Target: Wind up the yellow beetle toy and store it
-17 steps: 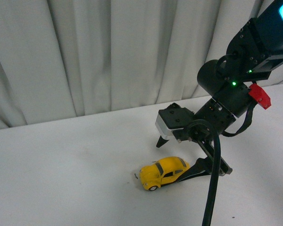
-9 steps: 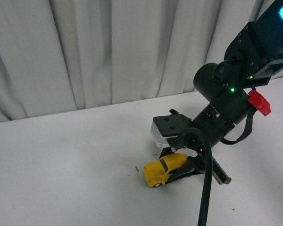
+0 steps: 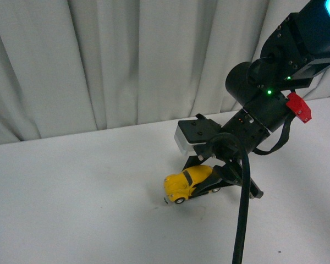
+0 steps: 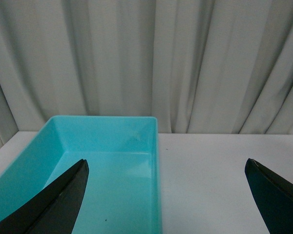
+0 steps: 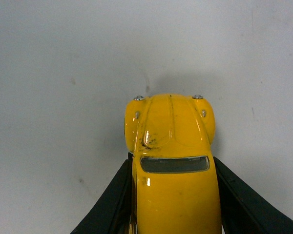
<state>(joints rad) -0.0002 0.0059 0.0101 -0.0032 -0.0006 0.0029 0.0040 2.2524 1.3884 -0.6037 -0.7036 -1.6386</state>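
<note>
Front view: my right jaws closed on yellow beetle toy [image 3: 186, 185], flanks pinched, nose poking out beyond tips. Wheels on worktop [image 3: 71, 214] or just off it, cannot tell. Second ago toy sat between parted tips, roughly in line with jaws; since then clamped. Grasp looks secured, so I judge winding stroke can start.

Left wrist view: my left jaws spread wide, empty. Turquoise bin [image 4: 105, 136] ahead, between tips; likely store.

Right wrist view: toy [image 5: 171, 185] between both tips, touching each.
</note>
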